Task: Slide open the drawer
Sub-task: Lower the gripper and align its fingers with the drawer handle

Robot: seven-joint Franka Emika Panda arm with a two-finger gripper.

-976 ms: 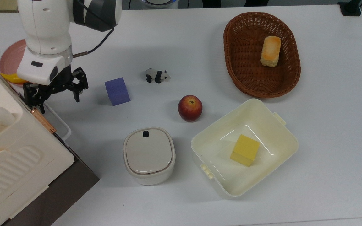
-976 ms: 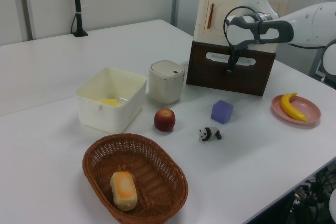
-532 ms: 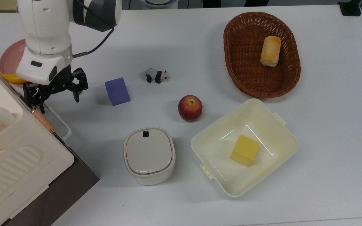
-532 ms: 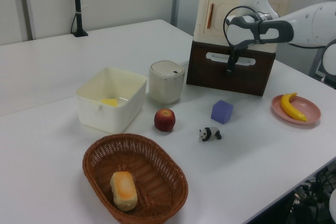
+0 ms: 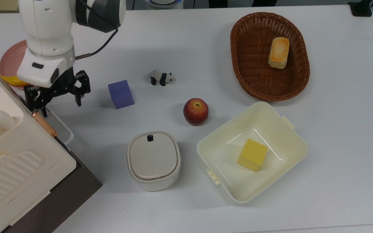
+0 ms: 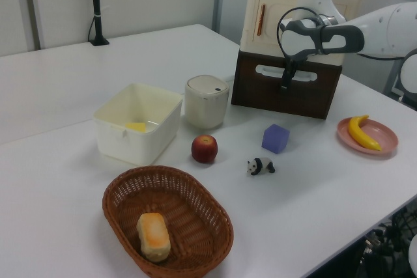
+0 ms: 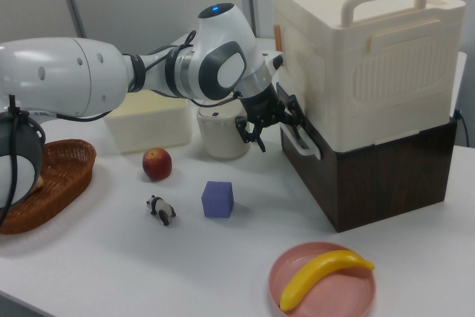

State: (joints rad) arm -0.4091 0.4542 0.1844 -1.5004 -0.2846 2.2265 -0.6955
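Drawer appears fully closed. Claw spread around the white handle, not yet clamped; the whole pull remains.

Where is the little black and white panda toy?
In the top view, the little black and white panda toy stands on the white table, between the purple cube and the red apple.

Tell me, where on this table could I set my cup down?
The widest bare stretch lies at the top view's right, past the basket and the tub. The strip along the top view's bottom edge, below the tub and the lidded pot, is free too. It is crowded by the drawer, where the gripper works.
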